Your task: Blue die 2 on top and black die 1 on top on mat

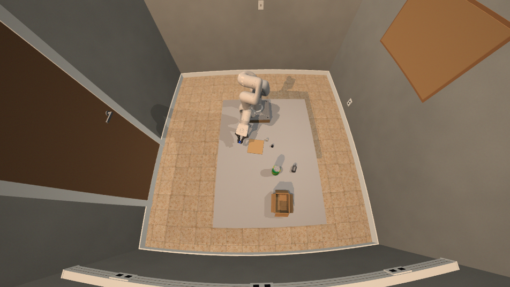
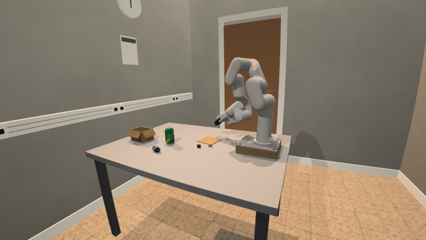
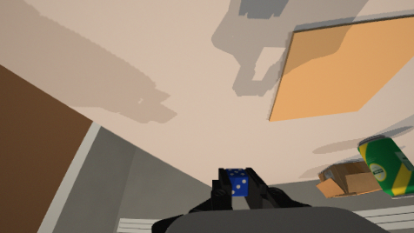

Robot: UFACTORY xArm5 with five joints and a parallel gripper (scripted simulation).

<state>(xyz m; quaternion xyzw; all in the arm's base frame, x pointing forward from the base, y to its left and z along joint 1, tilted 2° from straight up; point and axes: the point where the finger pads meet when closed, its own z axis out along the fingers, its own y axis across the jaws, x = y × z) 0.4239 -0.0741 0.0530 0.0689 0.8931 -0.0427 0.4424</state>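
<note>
The black two-fingered claw is closed on the small blue cube-shaped die with white pips, carried in the air above the pale grey desk and just off the left edge (in the top view) of the flat square orange mat. The die looks rigid, light and smooth-faced, so it likely slips or twists easily; a grip on two opposite flat faces, centred (as it appears now), suits it best. The small black die and small white die rest on the desk beside the mat, not on it.
</note>
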